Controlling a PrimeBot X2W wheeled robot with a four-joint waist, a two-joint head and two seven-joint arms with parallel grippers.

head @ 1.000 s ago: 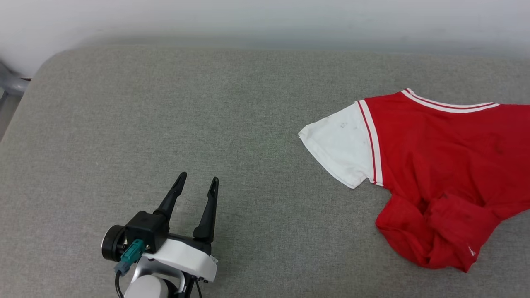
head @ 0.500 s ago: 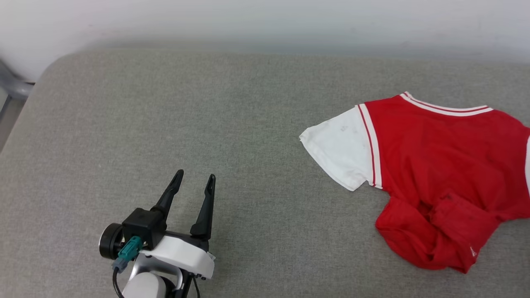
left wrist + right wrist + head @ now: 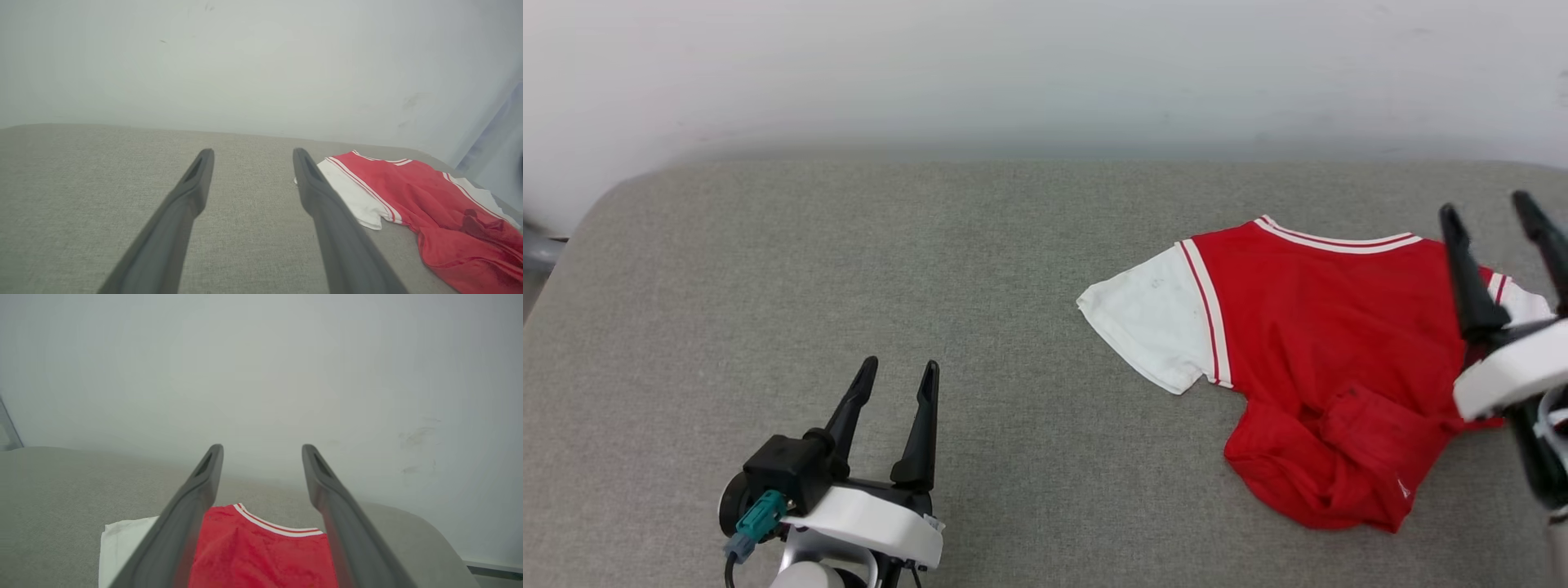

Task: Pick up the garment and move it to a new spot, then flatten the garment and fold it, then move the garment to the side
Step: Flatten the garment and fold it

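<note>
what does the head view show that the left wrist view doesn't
Head view adds the right tool, open, over the garment at its right side, and the white housing behind the left tool. Left wrist view adds faint smudges on the wall. Both share the garment, hem bunched, on the grey cushion, and the open left tool.

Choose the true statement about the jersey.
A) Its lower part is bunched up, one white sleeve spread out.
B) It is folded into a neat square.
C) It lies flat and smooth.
A: the garment has its hem crumpled on the grey cushion, its white sleeve lying flat.
</note>
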